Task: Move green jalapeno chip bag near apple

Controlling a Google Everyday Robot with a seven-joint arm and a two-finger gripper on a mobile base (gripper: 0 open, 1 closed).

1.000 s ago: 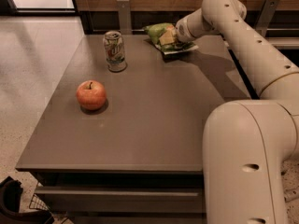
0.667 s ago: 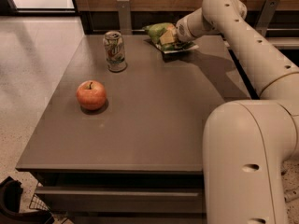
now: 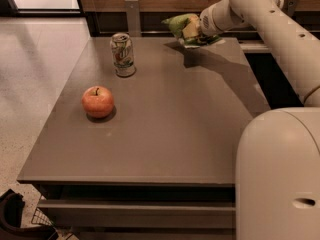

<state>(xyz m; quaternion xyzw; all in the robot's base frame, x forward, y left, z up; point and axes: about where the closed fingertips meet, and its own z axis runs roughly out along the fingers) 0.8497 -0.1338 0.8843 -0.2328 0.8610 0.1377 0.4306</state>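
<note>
The green jalapeno chip bag [image 3: 180, 26] hangs in the air above the table's far edge, held in my gripper [image 3: 192, 32], which is shut on its right side. The bag casts a shadow on the tabletop below it. The red-orange apple [image 3: 98, 101] with a dark stem sits on the table's left side, well to the front left of the bag and gripper.
A green-and-white soda can [image 3: 123, 54] stands upright between the apple and the bag, near the far left. The brown table [image 3: 165, 134] has edges at the front and left. My white arm [image 3: 280, 29] spans the right side. A dark wall runs behind.
The gripper has lifted the chip bag off the tabletop; it was resting at the far edge before and now hangs above it.
</note>
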